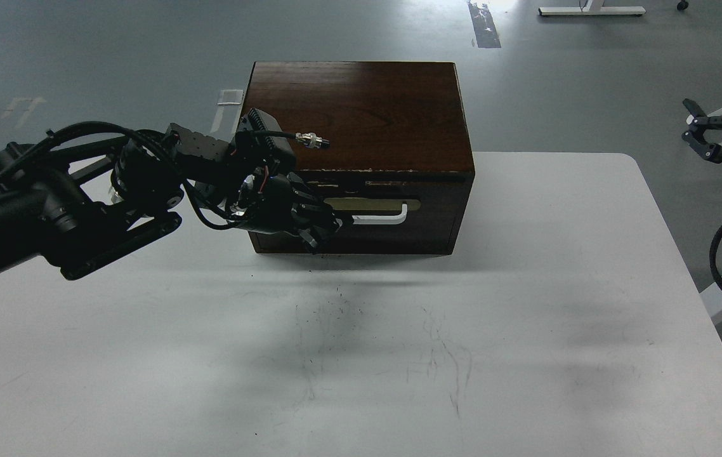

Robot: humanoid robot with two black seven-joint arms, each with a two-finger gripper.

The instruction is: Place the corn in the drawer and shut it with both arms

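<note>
Corn is nowhere visible in the head view; whether it lies inside the box cannot be told; the drawer (393, 216) sits pushed in, its dark front nearly flush with the face of the brown wooden box (361, 114), a thin gap showing along its chipped top edge; its white bar handle (386, 219) lies across a brass-coloured plate (374, 204) on that front; the box stands toward the far middle of the white desk (526, 317), its back overhanging the desk's far edge above the grey floor (113, 57); the left arm (82, 197) reaches in from the left and ends at the left part of the drawer front; the left gripper (326, 230) is at the left end of the handle, its dark prongs bunched against the wood so that I cannot tell whether they are clenched or released, nor whether they touch the bar; the right gripper (703, 136) hangs well off to the right, beyond the desk's edge and above the floor, its prongs spread apart and grasping nothing; faint dark scuffs mark the desk's near middle.
</note>
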